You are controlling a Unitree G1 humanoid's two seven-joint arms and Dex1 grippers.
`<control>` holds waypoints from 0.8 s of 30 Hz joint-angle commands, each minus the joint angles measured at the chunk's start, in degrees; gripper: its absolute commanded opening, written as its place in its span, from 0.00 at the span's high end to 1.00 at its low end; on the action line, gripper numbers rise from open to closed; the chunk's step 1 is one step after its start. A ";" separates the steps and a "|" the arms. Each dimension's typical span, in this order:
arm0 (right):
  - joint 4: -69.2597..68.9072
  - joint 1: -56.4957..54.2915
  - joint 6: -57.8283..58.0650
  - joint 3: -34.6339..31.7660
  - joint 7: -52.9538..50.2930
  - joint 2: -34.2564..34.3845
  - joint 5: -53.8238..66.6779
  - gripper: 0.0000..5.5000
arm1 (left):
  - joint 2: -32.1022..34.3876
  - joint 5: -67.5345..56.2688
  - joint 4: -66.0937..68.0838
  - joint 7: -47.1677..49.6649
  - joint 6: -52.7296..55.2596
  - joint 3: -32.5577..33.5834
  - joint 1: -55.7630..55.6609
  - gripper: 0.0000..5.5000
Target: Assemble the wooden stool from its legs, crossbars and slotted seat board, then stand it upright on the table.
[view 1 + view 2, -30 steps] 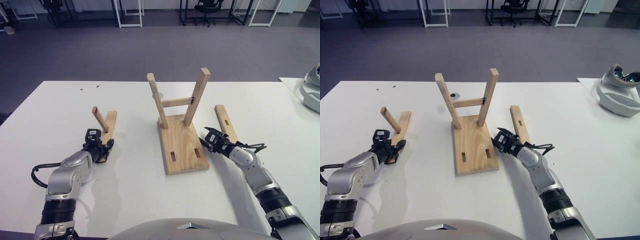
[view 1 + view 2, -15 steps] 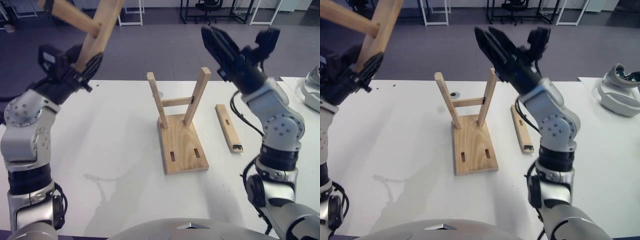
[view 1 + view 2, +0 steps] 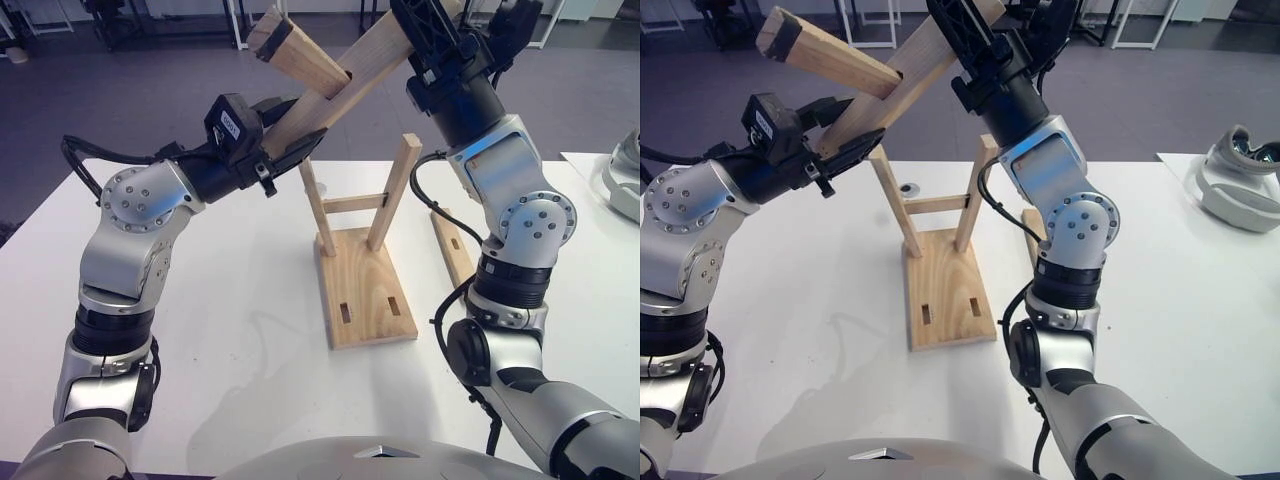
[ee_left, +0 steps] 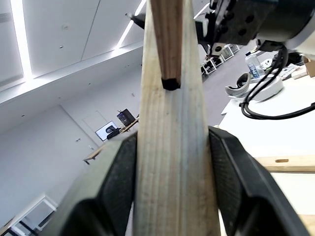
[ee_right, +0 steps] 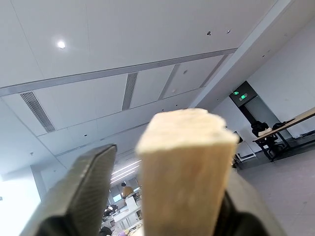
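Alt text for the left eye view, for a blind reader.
The left gripper holds a wooden leg, crossbar attached, above the table, while the right gripper closes around its other end. Below lies the seat board with two legs standing in it.

Bare matt wooden leg [image 3: 375,65]

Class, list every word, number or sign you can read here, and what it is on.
White sticker on the left gripper: 0001.
Green sign high on the wall: too blurred to read.
Wooden leg held in the air: no lettering.
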 commanded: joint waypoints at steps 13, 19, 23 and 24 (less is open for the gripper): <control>-20.94 40.15 5.60 -10.32 -11.97 -13.43 9.67 0.81 | -9.49 0.44 -15.89 11.49 7.23 -7.81 27.68 0.38; -17.38 44.86 5.63 -10.94 -13.34 -20.44 8.27 0.81 | -10.96 3.57 -13.89 16.23 4.10 -2.62 39.22 0.17; -15.85 48.34 3.84 -9.41 -10.75 -20.63 0.82 0.81 | -12.24 4.19 -12.89 17.81 3.72 -1.30 39.29 0.02; -15.86 49.42 3.56 -8.70 -9.66 -20.67 -1.40 0.81 | -12.35 4.19 -12.85 17.93 3.78 -0.86 39.18 0.02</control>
